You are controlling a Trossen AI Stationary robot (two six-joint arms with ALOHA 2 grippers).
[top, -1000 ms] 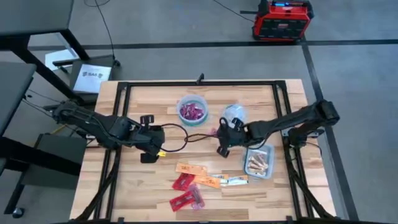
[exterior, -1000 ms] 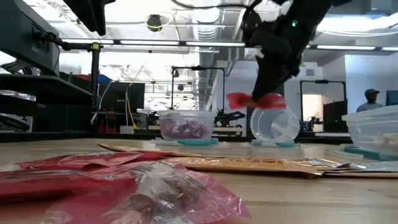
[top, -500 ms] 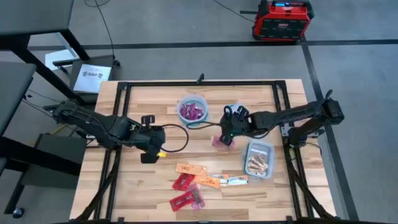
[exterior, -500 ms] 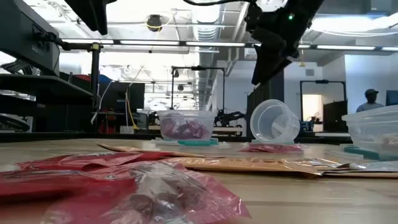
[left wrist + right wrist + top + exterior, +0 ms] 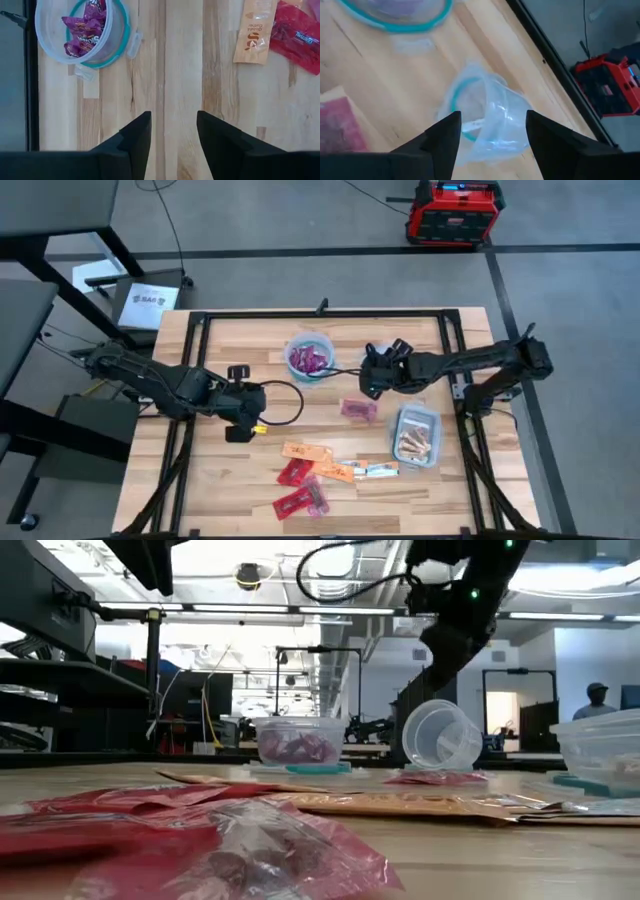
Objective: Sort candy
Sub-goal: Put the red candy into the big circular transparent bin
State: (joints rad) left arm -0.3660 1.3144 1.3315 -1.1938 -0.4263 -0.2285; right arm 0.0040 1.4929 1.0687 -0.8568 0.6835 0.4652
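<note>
The right gripper (image 5: 372, 370) hangs over the far middle of the table with its jaws apart and empty, directly above a clear bowl (image 5: 487, 120) that lies tipped on its side — probably it must be righted before it can take any candy. A red candy (image 5: 358, 409) lies flat on the wood just near of that gripper, beside the tub (image 5: 416, 437) of pale sweets at the right.

The other bowl (image 5: 309, 358) stands upright to the left of the tipped one and holds the purple candy (image 5: 84, 31), so that colour looks sorted. More packets wait at the near edge: orange ones (image 5: 320, 461), red ones (image 5: 302, 488) and a silvery one (image 5: 375, 469) — all unsorted.

The left gripper (image 5: 238, 397) waits at the left middle of the table, high over bare wood, its jaws apart and holding nothing, clear of the right arm's work.
</note>
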